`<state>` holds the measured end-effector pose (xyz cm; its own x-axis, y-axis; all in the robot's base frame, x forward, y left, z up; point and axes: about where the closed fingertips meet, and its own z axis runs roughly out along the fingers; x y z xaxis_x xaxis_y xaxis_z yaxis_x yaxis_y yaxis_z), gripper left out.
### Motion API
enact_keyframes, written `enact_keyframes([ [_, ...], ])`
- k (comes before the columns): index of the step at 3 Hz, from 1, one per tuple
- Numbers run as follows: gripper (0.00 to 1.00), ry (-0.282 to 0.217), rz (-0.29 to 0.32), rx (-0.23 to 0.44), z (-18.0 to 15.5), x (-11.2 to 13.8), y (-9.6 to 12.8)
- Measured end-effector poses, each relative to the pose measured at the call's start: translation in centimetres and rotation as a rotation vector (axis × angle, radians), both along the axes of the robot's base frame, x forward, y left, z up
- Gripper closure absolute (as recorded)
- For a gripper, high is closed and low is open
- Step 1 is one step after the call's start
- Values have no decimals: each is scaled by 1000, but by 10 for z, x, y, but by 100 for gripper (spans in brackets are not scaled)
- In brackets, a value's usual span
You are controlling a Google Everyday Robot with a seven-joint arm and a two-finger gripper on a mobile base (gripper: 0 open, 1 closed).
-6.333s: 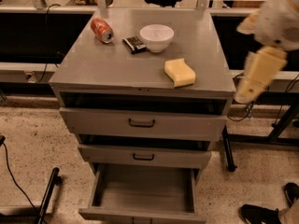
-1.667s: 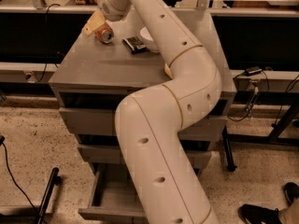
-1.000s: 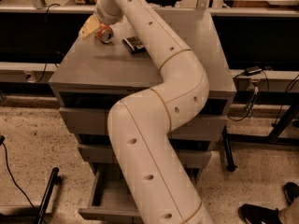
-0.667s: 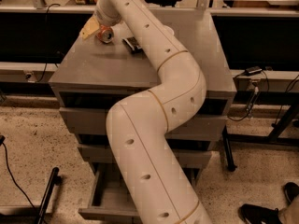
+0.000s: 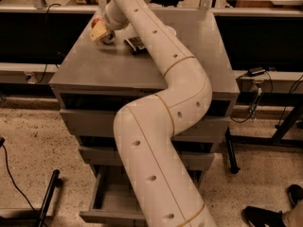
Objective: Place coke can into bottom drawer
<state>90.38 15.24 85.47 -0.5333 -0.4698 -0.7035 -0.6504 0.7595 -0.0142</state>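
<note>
The coke can (image 5: 96, 22) lies at the back left of the cabinet top (image 5: 94, 67); only a bit of its red side and its silver end show. My gripper (image 5: 101, 31) is right over the can, at the end of my white arm (image 5: 165, 126), which reaches up from the bottom of the view and covers most of the can. The bottom drawer (image 5: 100, 196) is pulled open below, and my arm hides most of its grey inside.
A dark snack packet (image 5: 136, 44) lies just right of the can. The two upper drawers (image 5: 90, 122) are shut. A cable (image 5: 14, 183) and a dark bar (image 5: 47, 197) lie on the floor at left, and a shoe (image 5: 265, 216) shows at bottom right.
My arm came in from the right and reached across the cabinet top to the can. Over the last second the gripper has stayed at the can, shifting only slightly.
</note>
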Motion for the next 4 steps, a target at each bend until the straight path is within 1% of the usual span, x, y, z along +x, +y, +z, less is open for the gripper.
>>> enact_keyframes([
  [1,41,-8,-15,14,-5,7,-7],
  [2,74,-46,31,41,8,7,-1],
  [3,96,-106,127,29,23,1,7],
  [4,100,-210,242,-66,60,-12,5],
])
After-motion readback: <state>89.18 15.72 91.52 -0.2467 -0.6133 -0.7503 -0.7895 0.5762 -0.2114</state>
